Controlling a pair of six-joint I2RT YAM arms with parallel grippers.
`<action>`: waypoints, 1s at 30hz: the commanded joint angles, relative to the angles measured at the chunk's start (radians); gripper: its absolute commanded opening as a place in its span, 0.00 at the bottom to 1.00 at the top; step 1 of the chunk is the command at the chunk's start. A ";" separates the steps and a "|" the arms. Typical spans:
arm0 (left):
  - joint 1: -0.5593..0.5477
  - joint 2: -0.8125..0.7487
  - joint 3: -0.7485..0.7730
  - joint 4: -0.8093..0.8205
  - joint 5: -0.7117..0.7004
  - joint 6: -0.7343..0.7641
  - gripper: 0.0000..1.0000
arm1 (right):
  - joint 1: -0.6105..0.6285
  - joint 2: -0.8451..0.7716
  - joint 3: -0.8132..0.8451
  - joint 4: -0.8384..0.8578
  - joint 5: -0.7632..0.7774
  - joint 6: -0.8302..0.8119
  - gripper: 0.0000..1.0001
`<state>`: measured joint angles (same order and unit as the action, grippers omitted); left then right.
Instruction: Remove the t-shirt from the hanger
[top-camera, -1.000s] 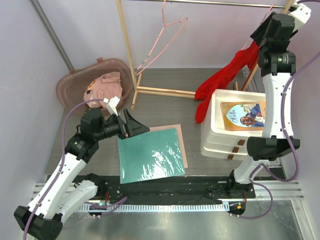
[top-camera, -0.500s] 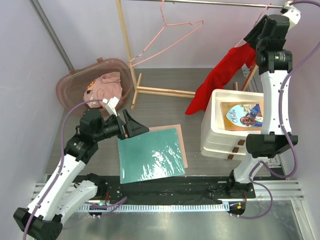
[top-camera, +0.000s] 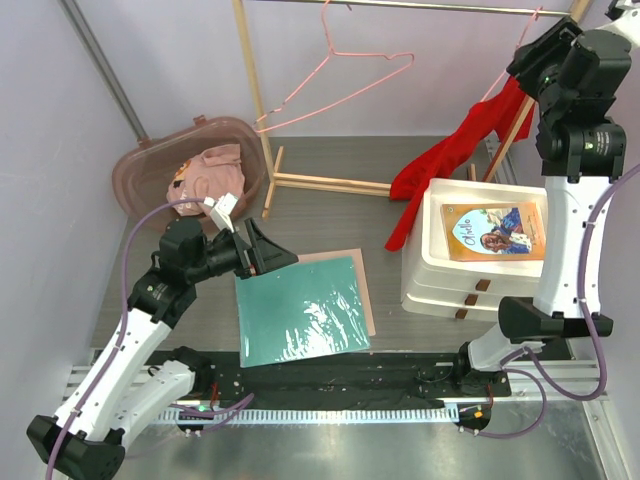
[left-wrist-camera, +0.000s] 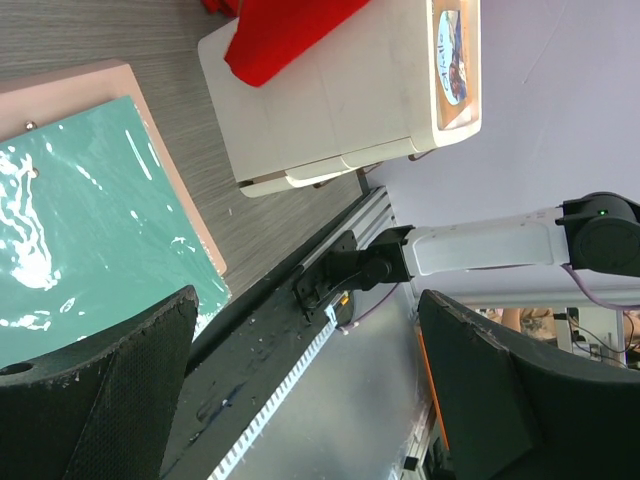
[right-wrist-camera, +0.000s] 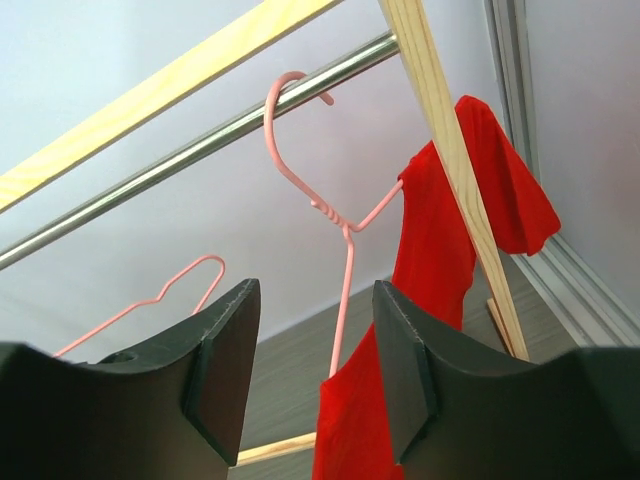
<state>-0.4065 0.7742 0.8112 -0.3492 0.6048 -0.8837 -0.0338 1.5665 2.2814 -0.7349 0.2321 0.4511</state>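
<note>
On the rail, far right: a pink hanger (right-wrist-camera: 345, 235) was hooked over the metal rail (right-wrist-camera: 200, 150), and its wire ran down into the red t-shirt (right-wrist-camera: 440, 260).
Red t-shirt: it was on that hanger, bunched and hanging long beside the slanted wooden post (right-wrist-camera: 450, 150). Its lower end reached the left corner of the white drawer unit (top-camera: 470, 270), and I could not tell whether it touched.
Right gripper (right-wrist-camera: 315, 300): I saw it raised high by the rail and pointing about level at the hanger's wire below the hook. Its jaws were spread, with the wire neck showing between them and nothing pinched.
Left gripper (left-wrist-camera: 305, 300): it was low over the table with its jaws wide apart and empty, above the far corner of the green sheet (top-camera: 300, 310).
Second hanger (top-camera: 340, 75): pink and bare, it hung tilted on the rail further left.
Basket (top-camera: 150, 170): brown, at the far left, with pink clothes (top-camera: 212, 168) inside.
Drawer unit top: a picture book (top-camera: 490, 232) lay flat on it.
</note>
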 joint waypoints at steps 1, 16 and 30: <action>-0.003 -0.023 0.020 0.018 0.007 -0.009 0.90 | 0.003 0.047 0.001 0.011 -0.023 -0.008 0.52; -0.003 -0.030 0.026 0.003 -0.004 -0.020 0.88 | 0.005 0.098 -0.069 0.077 -0.043 -0.029 0.41; -0.005 -0.033 0.026 -0.011 -0.007 -0.017 0.87 | 0.082 0.129 -0.085 0.094 0.096 -0.100 0.17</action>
<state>-0.4065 0.7528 0.8112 -0.3584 0.5949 -0.8944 -0.0147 1.6943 2.1914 -0.6880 0.2291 0.4171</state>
